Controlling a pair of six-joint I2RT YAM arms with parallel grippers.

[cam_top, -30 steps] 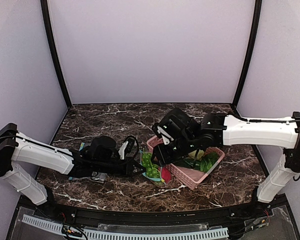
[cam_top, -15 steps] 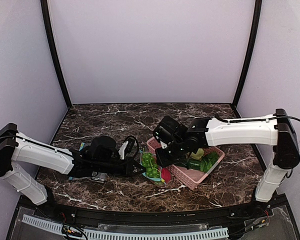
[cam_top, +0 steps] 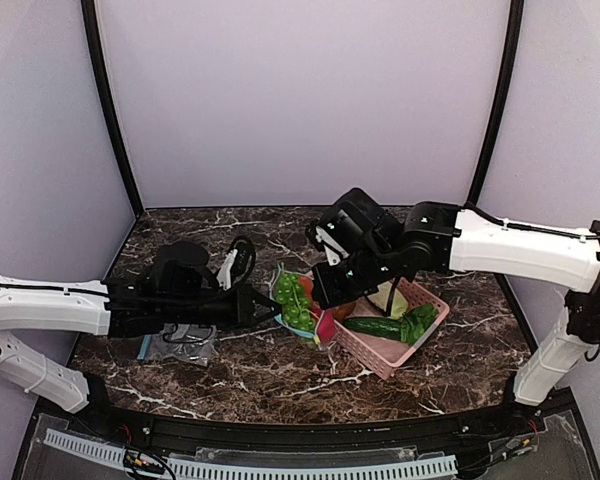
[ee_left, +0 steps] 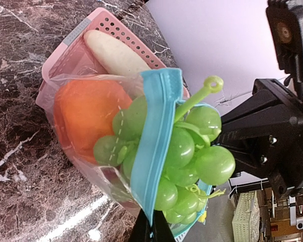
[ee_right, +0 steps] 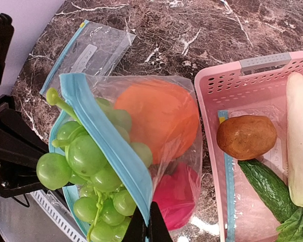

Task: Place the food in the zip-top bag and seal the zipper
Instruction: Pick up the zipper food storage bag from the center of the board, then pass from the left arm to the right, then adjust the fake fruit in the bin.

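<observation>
The clear zip-top bag (cam_top: 298, 308) hangs off the table between my two grippers. It holds a round orange fruit (ee_right: 159, 118), a red fruit (ee_right: 179, 199) and a green grape bunch (ee_right: 86, 156). The grapes (ee_left: 192, 151) bulge out between the two sides of the light blue zipper (ee_left: 151, 151), which stands open. My left gripper (ee_left: 151, 229) is shut on one side of the zipper strip. My right gripper (ee_right: 146, 229) is shut on the strip (ee_right: 111, 146) on the other side. In the top view the left gripper (cam_top: 267, 303) is left of the bag and the right gripper (cam_top: 323, 300) right of it.
A pink slatted basket (cam_top: 375, 355) stands right under the bag's right side, holding a brown potato (ee_right: 246, 136), a cucumber (ee_right: 267, 189), a white radish (ee_right: 300, 136) and a flat bag. A second empty zip-top bag (ee_right: 93, 50) lies on the marble left of it.
The bag has been lifted up from the table by both grippers. The left arm has risen; the right gripper has risen too.
</observation>
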